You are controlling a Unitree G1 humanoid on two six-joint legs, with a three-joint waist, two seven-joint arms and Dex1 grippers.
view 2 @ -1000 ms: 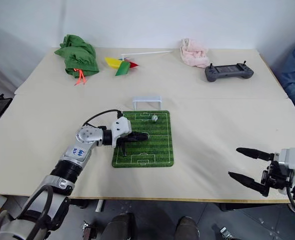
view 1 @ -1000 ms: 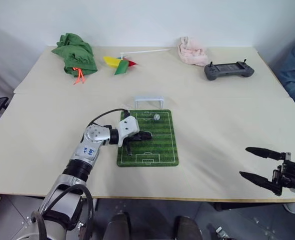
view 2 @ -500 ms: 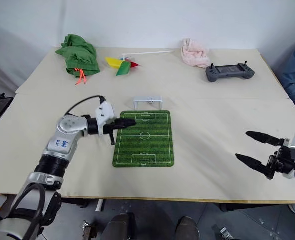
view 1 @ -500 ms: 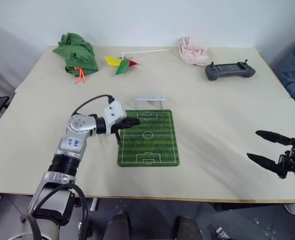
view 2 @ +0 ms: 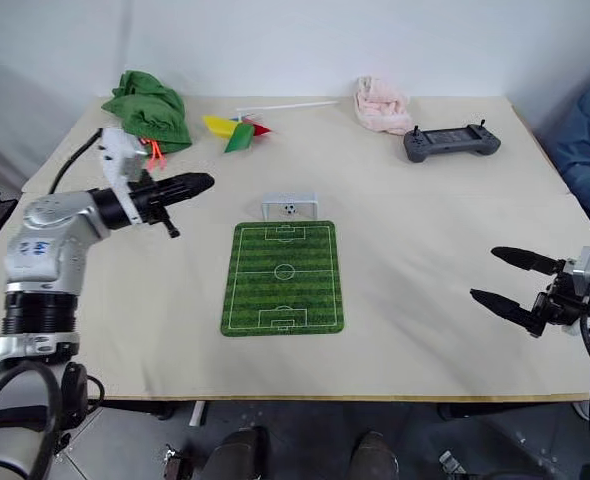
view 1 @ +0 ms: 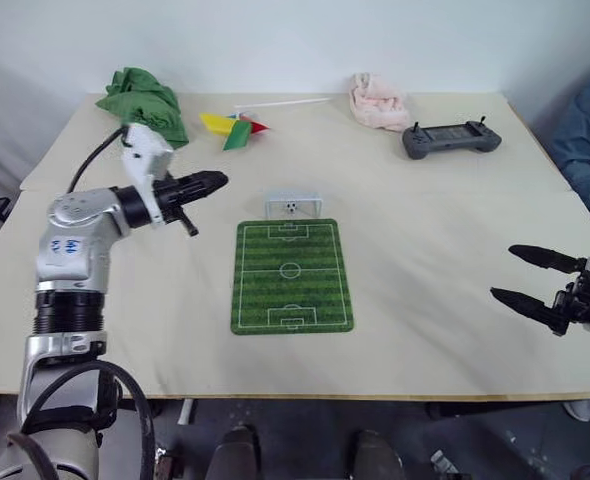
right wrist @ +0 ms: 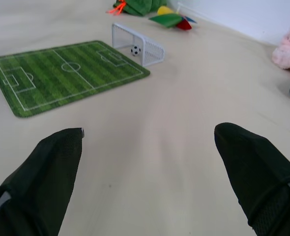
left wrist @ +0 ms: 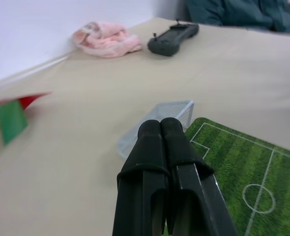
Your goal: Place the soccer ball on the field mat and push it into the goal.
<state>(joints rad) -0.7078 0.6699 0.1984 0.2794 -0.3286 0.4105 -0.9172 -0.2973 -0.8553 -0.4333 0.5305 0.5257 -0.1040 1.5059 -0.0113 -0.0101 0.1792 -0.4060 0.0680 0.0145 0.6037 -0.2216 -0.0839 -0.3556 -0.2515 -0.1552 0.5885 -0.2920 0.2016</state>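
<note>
The soccer ball (view 1: 291,208) lies inside the small grey goal (view 1: 294,205), which stands just past the far end of the green field mat (view 1: 291,276). In the right wrist view the ball (right wrist: 135,50) shows in the goal (right wrist: 137,44) behind the mat (right wrist: 61,73). My left gripper (view 1: 218,180) is shut and empty, raised above the table left of the goal, its tips pointing right. My right gripper (view 1: 520,275) hovers open and empty over the table's right part, far from the mat.
Along the far edge lie a green cloth (view 1: 145,98), a coloured pinwheel (view 1: 237,128), a pink cloth (view 1: 379,102) and a dark controller (view 1: 451,138). A person's sleeve (view 1: 585,140) shows at the right edge.
My shut left gripper has lifted off the mat and swung left and up. The ball has rolled from the mat's far end into the goal. The right gripper has crept slightly forward.
</note>
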